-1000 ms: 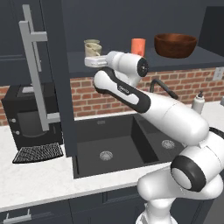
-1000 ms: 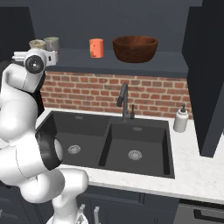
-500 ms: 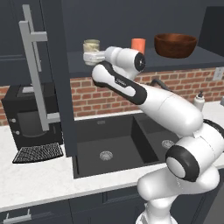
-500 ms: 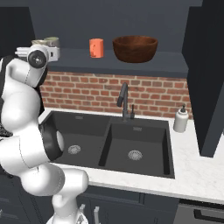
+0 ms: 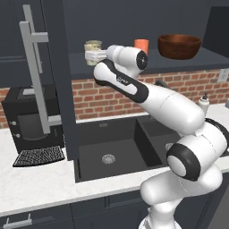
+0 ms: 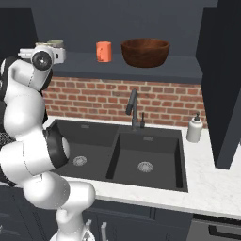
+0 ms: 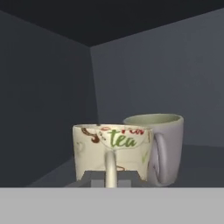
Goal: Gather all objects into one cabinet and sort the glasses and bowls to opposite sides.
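Left base view: the white arm reaches up from the lower right to the dark shelf of the navy cabinet, its gripper at the upper middle of the frame, level with the cream mug at the shelf's left end. The orange mug and the dark brown bowl stand further right along the same shelf, well apart from the hand. The open door's grey bar handle runs down the left of the frame.

Right base view: the gripper sits in the upper left, pointing into the cabinet; the orange mug and bowl lie to its right, nearer the frame's centre. A tap rises over the sink below.

Hand view: directly ahead stands the cream mug, upright, its handle facing the camera, with the grey-green mug touching or just behind it on the right — a pairing the base views barely reveal. Whether the fingers are spread or closed cannot be told. The likely next move is to set the cream mug down, let go of it and back away.
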Motion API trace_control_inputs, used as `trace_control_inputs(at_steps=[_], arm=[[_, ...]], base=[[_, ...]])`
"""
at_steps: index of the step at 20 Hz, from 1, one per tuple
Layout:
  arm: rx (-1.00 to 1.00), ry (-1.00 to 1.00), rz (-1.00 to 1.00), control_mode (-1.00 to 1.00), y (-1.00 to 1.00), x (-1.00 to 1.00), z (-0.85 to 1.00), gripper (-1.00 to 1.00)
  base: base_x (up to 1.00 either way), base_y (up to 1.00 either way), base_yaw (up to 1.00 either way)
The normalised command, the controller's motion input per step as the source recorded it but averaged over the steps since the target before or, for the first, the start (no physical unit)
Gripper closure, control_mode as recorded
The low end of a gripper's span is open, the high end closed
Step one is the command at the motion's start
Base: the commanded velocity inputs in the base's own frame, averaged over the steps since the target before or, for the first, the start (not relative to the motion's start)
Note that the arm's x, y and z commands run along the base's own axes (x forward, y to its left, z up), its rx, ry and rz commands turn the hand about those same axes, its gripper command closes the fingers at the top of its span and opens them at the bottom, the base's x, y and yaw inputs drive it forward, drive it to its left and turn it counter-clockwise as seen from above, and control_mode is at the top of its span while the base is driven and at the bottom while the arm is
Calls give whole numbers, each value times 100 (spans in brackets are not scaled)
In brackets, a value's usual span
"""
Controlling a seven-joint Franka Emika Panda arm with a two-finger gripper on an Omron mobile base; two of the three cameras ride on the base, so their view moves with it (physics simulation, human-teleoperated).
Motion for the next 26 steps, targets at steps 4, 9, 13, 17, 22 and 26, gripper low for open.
trace_control_inputs(at_steps=[4, 9, 13, 17, 22, 26], arm=[[-2, 0, 0, -100, 5, 5, -12, -100], [-1, 0, 0, -100, 4, 0, -11, -100], [0, 0, 0, -100, 0, 0, 0, -100], [0, 0, 0, -100, 0, 0, 0, -100], [0, 0, -1, -100, -8, -19, 0, -100], [0, 0, -6, -100, -30, -51, 0, -100]], base=[[0, 0, 0], [0, 0, 0], [0, 0, 0], [0, 0, 0], [0, 0, 0], [0, 0, 0]])
